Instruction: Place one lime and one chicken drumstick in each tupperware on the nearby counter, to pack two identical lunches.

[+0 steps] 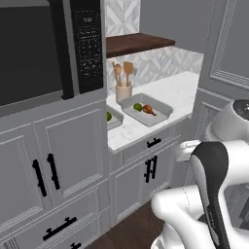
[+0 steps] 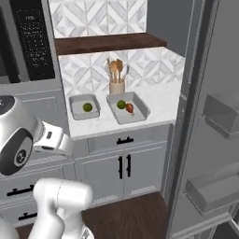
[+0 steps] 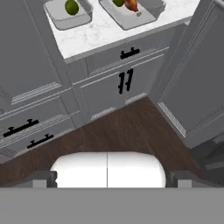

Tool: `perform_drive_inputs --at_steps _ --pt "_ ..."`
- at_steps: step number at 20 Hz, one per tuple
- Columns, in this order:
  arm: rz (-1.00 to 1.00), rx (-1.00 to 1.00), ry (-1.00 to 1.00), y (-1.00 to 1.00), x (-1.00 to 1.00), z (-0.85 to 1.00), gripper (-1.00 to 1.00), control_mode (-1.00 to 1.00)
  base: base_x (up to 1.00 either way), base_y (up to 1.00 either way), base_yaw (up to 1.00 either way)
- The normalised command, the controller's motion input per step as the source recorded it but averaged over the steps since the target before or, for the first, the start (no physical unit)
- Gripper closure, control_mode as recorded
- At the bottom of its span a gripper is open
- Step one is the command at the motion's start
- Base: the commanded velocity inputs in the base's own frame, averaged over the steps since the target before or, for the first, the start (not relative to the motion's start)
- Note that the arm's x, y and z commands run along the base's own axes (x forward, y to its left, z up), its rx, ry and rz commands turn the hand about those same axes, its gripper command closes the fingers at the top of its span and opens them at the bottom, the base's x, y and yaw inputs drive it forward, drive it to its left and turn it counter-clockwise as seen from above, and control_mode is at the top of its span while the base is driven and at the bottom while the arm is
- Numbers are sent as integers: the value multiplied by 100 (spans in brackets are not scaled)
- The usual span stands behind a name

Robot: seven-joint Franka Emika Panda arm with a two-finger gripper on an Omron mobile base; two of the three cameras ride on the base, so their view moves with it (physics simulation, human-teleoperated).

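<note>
Two grey tupperware trays sit on the white counter (image 2: 158, 100). The left tupperware (image 2: 74, 112) holds one lime (image 2: 87, 107). In the right tupperware (image 2: 140, 111) a lime (image 2: 121, 104) lies beside a chicken drumstick (image 2: 130, 108). From the left base view the right tupperware (image 1: 159, 105) shows its lime (image 1: 138, 107) and drumstick (image 1: 149, 111); the left one (image 1: 115, 121) is half hidden. My gripper (image 3: 107, 179) is open and empty, low in front of the cabinets and well short of the counter. Both tupperware (image 3: 65, 22) (image 3: 146, 13) lie at the top of the hand view.
A utensil holder (image 2: 116, 87) with wooden spoons stands behind the trays, under a dark wooden shelf (image 2: 107, 43). A tall cabinet with a black appliance (image 1: 48, 48) flanks the counter's left. An open grey door with shelves (image 2: 219, 116) stands at the right. Dark wood floor (image 3: 131, 127) lies below.
</note>
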Motion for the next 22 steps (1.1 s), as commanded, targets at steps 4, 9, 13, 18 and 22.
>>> perform_drive_inputs --at_steps 4,9,13,18,22 --pt "0 0 0 0 0 0 -100 100 -100 18 -22" --pt "0 0 0 0 0 0 -100 100 -70 -1 -54" --pt "0 0 0 0 0 0 -100 100 -25 -4 -63" --pt "0 0 0 0 0 0 -100 100 -6 -7 -63" --pt "0 0 0 0 0 0 -100 100 0 -14 -63"
